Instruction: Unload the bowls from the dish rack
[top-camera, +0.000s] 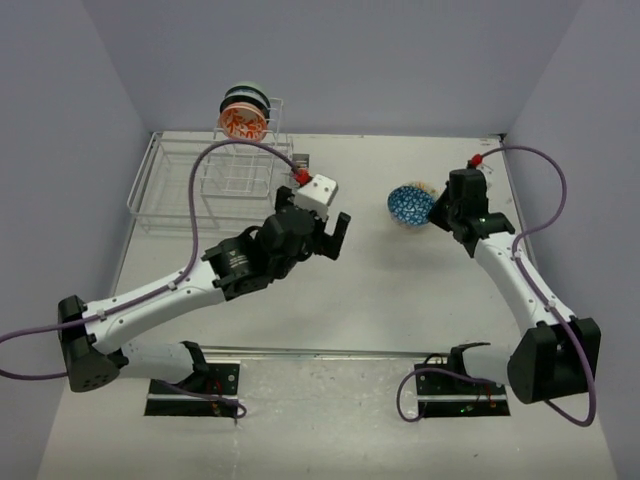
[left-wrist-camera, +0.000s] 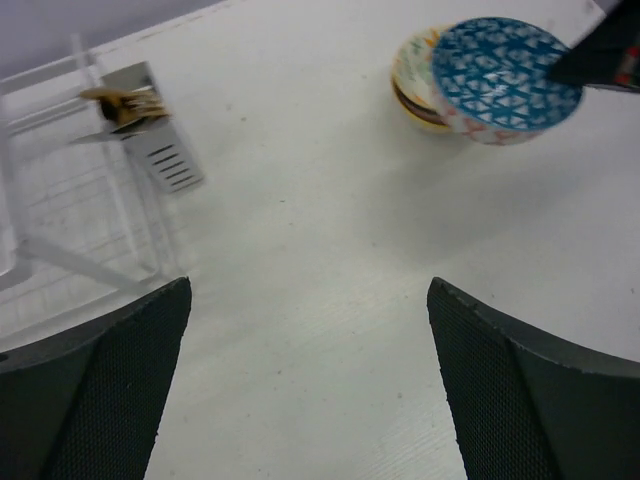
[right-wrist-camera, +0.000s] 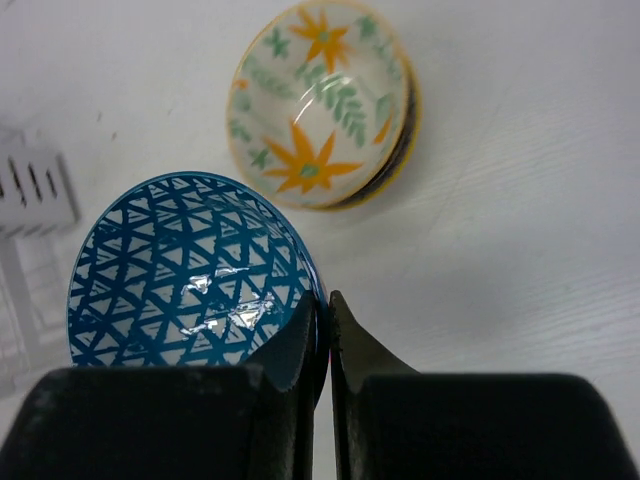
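Near the white surface's far right corner our right pincer clamps the rim of a blue lattice-patterned ceramic bowl beside a flowered ceramic bowl, while our left pincer gapes wide and empty.

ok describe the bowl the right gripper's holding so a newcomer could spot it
Look at the right side of the white table, at the tip of the right gripper. Pinched there by its rim is the blue bowl, latticed inside with white triangles; the cream bowl beside it has orange flowers.
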